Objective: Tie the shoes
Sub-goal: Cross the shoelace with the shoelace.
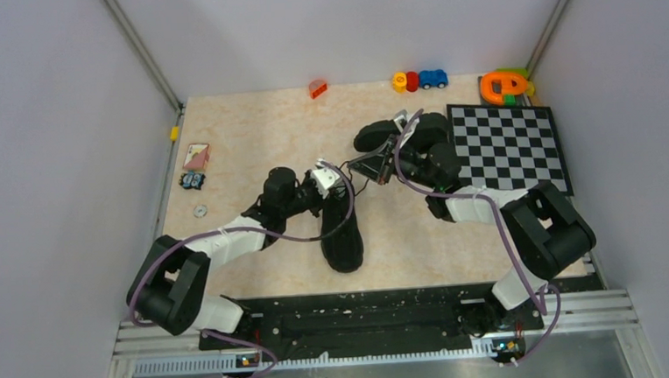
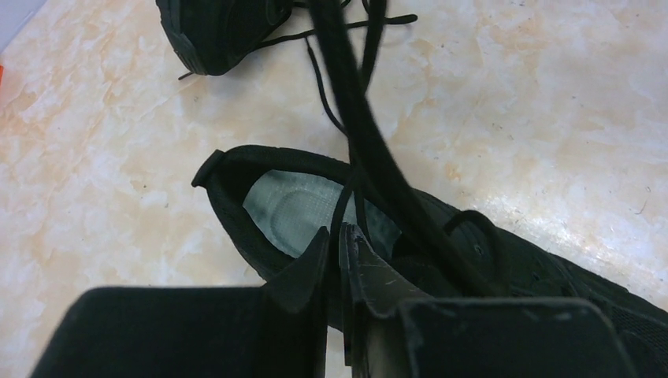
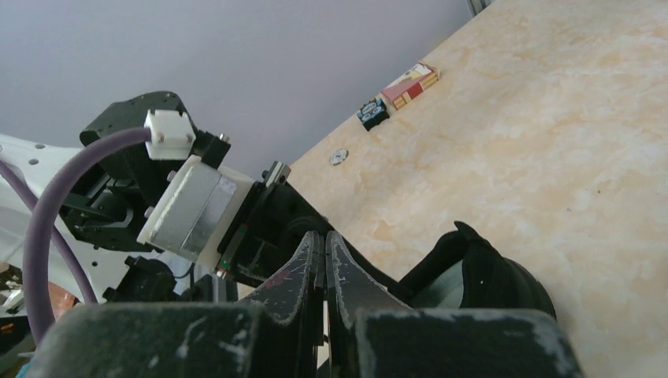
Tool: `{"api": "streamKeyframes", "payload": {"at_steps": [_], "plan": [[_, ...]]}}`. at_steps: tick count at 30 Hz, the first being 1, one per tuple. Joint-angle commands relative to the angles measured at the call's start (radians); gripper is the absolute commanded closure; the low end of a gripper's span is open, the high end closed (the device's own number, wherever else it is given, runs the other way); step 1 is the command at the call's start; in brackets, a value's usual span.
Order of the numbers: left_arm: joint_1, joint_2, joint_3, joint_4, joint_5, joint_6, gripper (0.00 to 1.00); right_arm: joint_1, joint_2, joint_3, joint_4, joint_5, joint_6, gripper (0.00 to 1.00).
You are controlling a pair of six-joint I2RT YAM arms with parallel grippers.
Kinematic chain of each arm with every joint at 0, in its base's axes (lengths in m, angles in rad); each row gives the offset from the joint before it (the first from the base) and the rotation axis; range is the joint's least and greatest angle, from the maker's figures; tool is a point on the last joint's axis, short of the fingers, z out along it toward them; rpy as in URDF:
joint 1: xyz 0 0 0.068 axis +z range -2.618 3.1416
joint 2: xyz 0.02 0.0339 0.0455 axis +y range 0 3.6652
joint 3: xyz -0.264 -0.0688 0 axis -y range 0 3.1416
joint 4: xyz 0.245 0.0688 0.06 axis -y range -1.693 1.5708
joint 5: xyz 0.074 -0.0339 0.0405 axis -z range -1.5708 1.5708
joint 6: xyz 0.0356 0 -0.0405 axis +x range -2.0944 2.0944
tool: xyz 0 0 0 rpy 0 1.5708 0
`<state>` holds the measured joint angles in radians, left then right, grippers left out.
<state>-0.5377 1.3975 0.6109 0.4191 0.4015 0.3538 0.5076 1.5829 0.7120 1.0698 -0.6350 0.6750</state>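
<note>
Two black shoes lie on the marbled table. The near shoe (image 1: 343, 237) points toward the arms, and its pale insole (image 2: 299, 206) shows under my left gripper (image 2: 340, 235). That gripper (image 1: 338, 182) hangs over the shoe's opening, jaws almost together with a thin black lace (image 2: 346, 197) between them. A thicker-looking lace (image 2: 370, 134) runs taut up past the camera. The far shoe (image 1: 376, 136) lies sideways at the back (image 2: 217, 31). My right gripper (image 1: 380, 167) sits between the shoes, fingers shut (image 3: 324, 236). Black lace shows at its tips. Beside it is the near shoe's heel (image 3: 488, 276).
A checkerboard mat (image 1: 508, 148) lies at the right. Toys line the back edge: an orange brick (image 1: 318, 88), small cars (image 1: 419, 80), an orange and green toy (image 1: 505, 86). At the left are a card (image 1: 196, 155), a dark block (image 1: 193, 180) and a washer (image 1: 200, 211).
</note>
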Motion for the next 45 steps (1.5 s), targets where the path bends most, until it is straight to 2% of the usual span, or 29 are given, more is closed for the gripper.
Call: {"api": "streamKeyframes", "payload": {"at_steps": [1, 5, 15, 21, 25, 33, 37, 41, 45], "plan": [[-0.004, 0.017, 0.063, 0.013, -0.009, -0.039, 0.82, -0.006, -0.020, -0.023, 0.049, 0.000, -0.016, 1.00], [-0.002, -0.031, 0.058, -0.009, -0.056, -0.077, 0.71, -0.005, -0.023, -0.044, 0.056, -0.001, -0.019, 1.00], [0.001, -0.196, 0.098, -0.182, -0.203, -0.161, 0.65, -0.007, -0.031, -0.066, 0.058, -0.007, -0.035, 1.00], [0.001, -0.245, 0.172, -0.356, -0.185, -0.260, 0.67, -0.007, -0.031, -0.068, 0.056, -0.011, -0.039, 1.00], [0.002, -0.259, 0.202, -0.438, -0.108, -0.298, 0.78, -0.007, -0.032, -0.074, 0.059, -0.009, -0.044, 1.00], [0.001, -0.125, 0.329, -0.597, 0.075, -0.287, 0.82, -0.014, -0.035, -0.084, 0.062, -0.012, -0.046, 1.00], [0.001, -0.018, 0.449, -0.744, 0.082, -0.300, 0.90, -0.016, -0.036, -0.085, 0.061, -0.012, -0.045, 1.00], [0.000, 0.038, 0.510, -0.803, 0.069, -0.308, 0.87, -0.017, -0.034, -0.083, 0.064, -0.015, -0.045, 1.00], [0.000, 0.040, 0.504, -0.787, 0.066, -0.310, 0.85, -0.018, -0.033, -0.083, 0.063, -0.018, -0.046, 1.00]]}}
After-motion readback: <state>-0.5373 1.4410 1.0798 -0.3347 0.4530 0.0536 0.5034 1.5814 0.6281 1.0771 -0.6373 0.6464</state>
